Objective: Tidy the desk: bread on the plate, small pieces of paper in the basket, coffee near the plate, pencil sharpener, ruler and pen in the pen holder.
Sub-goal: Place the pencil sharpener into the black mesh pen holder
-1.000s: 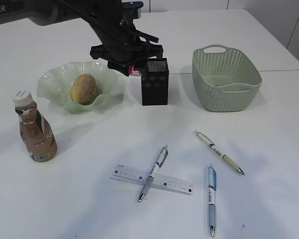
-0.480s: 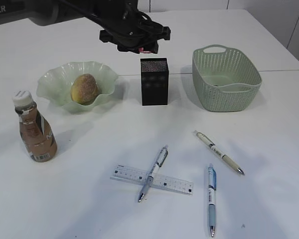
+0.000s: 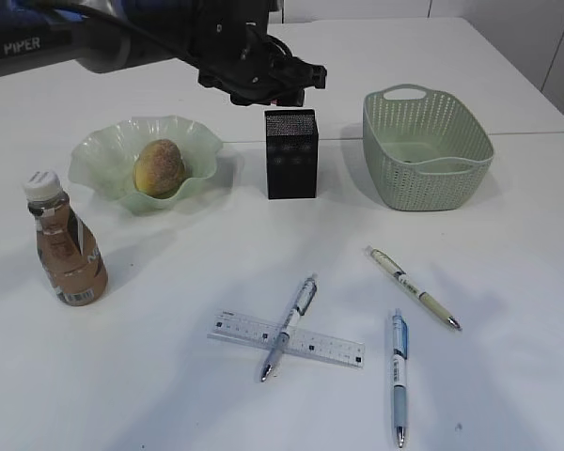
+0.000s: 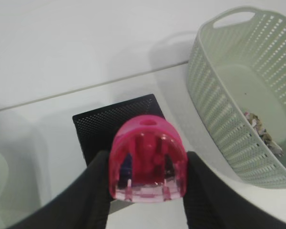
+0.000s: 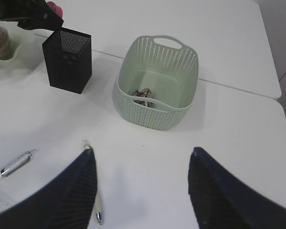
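Left gripper (image 4: pixel 145 179) clamped pink sharpener (image 4: pixel 148 160) by flat sides above holder (image 4: pixel 117 126); light, hard, slick plastic; right gripper (image 5: pixel 140 191) open.

White tabletop (image 3: pixel 150 376), seam between two tables (image 3: pixel 536 134), white cabinet panels behind (image 3: pixel 508 9)

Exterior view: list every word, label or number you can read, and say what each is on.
"PIPER": white letters on the left arm.
Bottle label: print too blurred to read.
Ruler: scale marks and numbers too small to read.
Pens: barrel print on the white pen and the blue pen too small to read.
Nothing readable on the holder, basket or plate.
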You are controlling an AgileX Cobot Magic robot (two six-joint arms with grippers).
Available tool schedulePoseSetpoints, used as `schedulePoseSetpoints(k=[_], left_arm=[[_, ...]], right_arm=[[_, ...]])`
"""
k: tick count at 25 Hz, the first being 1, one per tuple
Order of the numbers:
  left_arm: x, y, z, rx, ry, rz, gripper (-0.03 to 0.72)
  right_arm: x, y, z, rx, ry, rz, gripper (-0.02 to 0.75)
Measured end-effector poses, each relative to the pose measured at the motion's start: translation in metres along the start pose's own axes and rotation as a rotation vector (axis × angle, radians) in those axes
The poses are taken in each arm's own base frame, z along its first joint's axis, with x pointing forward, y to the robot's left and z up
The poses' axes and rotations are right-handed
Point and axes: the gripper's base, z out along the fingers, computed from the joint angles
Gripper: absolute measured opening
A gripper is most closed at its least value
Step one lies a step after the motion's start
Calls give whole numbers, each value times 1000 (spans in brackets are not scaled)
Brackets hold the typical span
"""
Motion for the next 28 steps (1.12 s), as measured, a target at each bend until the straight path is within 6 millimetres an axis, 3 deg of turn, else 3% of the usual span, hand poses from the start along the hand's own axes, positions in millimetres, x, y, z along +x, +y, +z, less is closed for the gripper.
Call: schedulePoseSetpoints(k=[15,28], left_arm=[[16,2,27,21,-29,10,301],[15,2,31,24,-69,46,301]], right_arm=[[0,0,0,0,0,0,477],[0,0,0,0,0,0,477]])
